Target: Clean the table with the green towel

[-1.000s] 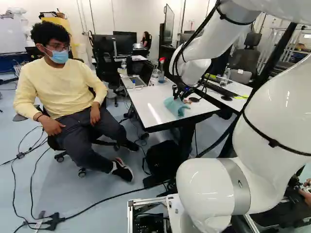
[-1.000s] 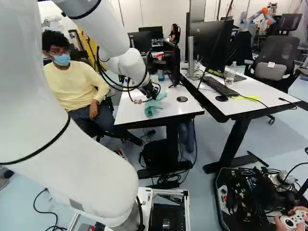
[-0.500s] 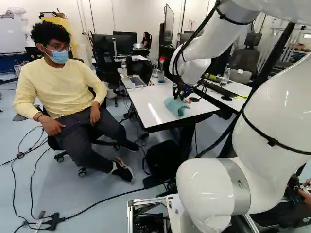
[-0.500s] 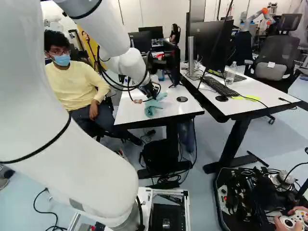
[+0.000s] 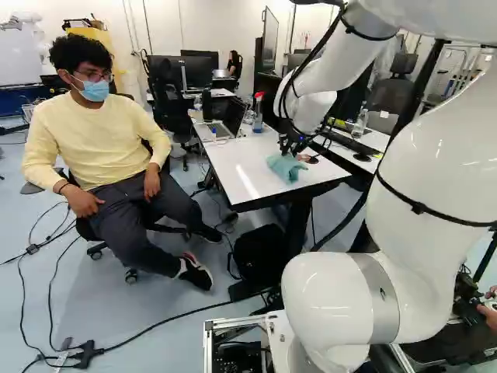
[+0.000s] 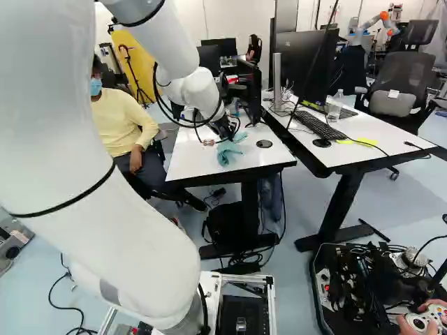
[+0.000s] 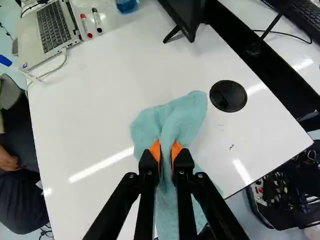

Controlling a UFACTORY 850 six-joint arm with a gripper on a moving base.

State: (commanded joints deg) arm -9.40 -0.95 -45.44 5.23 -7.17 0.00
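Over the white table, my gripper holds the green towel, which hangs and lies bunched beneath it. In the right base view the towel shows by the table's near part. The wrist view has both orange-padded fingers of the gripper closed around a fold of the towel. Part of the cloth spreads ahead of the fingertips, part trails back under the fingers. Small dark marks are on the tabletop beside the towel.
A black disc sits beside the towel. Farther along are a monitor, a laptop, two markers and a spray bottle. A second table adjoins. A person sits at the table's left; another robot stands far back.
The arm has shifted a little to the right and farther away across the table, and the held towel has moved with it. The base has stayed in place.
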